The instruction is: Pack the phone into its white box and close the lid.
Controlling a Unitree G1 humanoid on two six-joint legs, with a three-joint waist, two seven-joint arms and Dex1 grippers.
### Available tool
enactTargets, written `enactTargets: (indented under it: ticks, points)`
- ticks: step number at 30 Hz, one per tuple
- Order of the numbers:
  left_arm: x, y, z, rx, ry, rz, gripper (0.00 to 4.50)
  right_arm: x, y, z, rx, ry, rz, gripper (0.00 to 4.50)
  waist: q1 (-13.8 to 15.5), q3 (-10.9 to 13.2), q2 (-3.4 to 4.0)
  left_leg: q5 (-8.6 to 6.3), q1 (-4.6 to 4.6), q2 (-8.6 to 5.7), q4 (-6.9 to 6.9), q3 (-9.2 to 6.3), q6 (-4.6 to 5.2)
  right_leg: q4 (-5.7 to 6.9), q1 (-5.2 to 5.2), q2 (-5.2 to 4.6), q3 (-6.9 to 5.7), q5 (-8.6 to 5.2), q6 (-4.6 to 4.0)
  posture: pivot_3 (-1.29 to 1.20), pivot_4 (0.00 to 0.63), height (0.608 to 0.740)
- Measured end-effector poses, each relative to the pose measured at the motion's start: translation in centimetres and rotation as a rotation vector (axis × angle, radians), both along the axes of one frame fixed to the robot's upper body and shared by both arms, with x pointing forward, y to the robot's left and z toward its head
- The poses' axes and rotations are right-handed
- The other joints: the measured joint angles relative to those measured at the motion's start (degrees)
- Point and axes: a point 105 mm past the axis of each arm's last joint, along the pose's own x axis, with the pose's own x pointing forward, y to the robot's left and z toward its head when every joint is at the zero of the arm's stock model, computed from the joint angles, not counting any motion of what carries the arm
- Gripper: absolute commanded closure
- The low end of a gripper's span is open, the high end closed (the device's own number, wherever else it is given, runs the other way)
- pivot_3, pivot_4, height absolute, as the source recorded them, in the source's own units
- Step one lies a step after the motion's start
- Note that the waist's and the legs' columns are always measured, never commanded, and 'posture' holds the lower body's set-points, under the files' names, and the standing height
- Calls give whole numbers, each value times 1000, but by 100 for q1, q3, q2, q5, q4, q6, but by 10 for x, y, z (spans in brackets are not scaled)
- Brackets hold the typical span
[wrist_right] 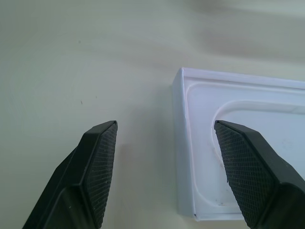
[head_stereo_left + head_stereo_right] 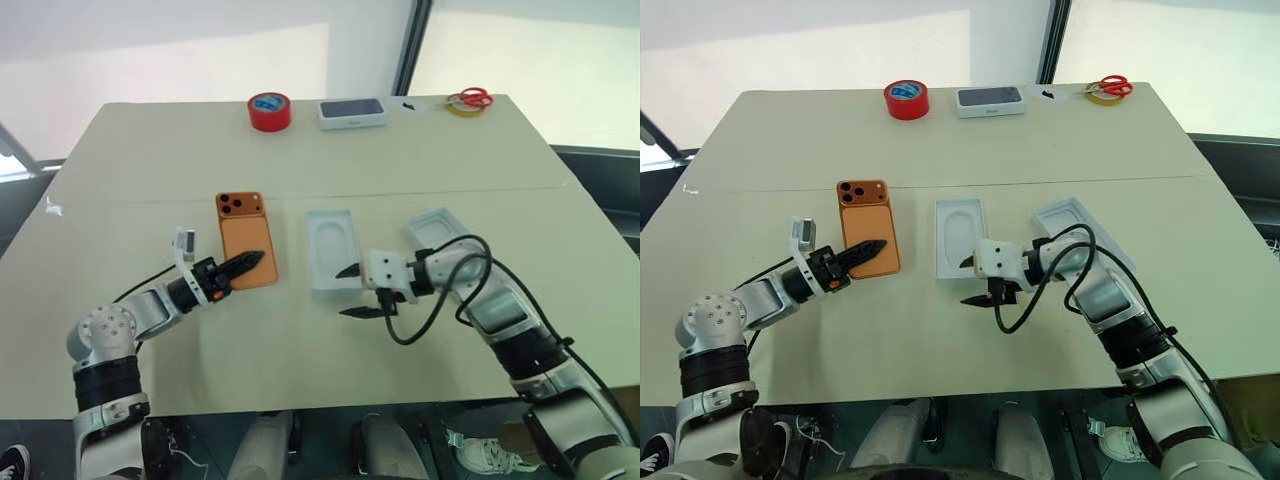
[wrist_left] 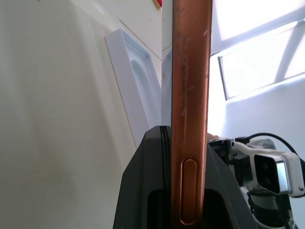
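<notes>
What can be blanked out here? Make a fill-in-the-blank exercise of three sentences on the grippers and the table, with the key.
1. The left gripper is shut on the ___ phone.
2. The right gripper stands ___ at the near end of the white tray.
3. The tape roll at the far edge of the table is ___.

Missing words: orange; open; red.

No readable txt, brand or nr anywhere. White box w/ dark top at table's far edge has a small mark on its front side, too tiny to read.
</notes>
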Motion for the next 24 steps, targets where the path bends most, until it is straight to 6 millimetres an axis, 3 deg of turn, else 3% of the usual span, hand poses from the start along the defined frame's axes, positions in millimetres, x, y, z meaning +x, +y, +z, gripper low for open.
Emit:
enactTargets:
  ticks: [2,12,15,17,18,24]
  points:
    - [0,-2,0,1,1,-7,4500,2,-2,-3,-6,-1,-18,2383,3,3,-4,0,-1,0,2,0,1,0,0,0,0,0,0,0,150,738]
    - [0,-2,0,7,16,-9,4500,6,-3,-8,-2,-1,-51,2383,4,4,-6,0,-3,0,4,0,2,-1,0,0,0,0,0,0,150,738]
    - [0,-4,0,-1,21,-11,4500,7,-3,-10,1,12,-64,3242,8,4,-6,0,-2,0,5,0,2,-1,1,0,-1,0,0,0,150,738]
    - [-2,-6,-1,-1,40,-17,4500,7,-3,-9,3,9,-66,4221,6,4,-6,-1,-2,0,6,-1,2,-1,3,0,-1,0,0,0,150,738]
    - [-2,-7,-2,-5,50,-23,4500,8,-2,-8,3,7,-70,4442,4,4,-6,-1,-2,0,7,0,2,-1,3,0,-1,0,0,0,150,738]
    - [-6,-12,0,-36,79,-52,4500,6,0,-8,4,18,-81,4442,6,4,-7,-1,-1,0,9,-1,2,0,3,1,-1,0,0,0,150,738]
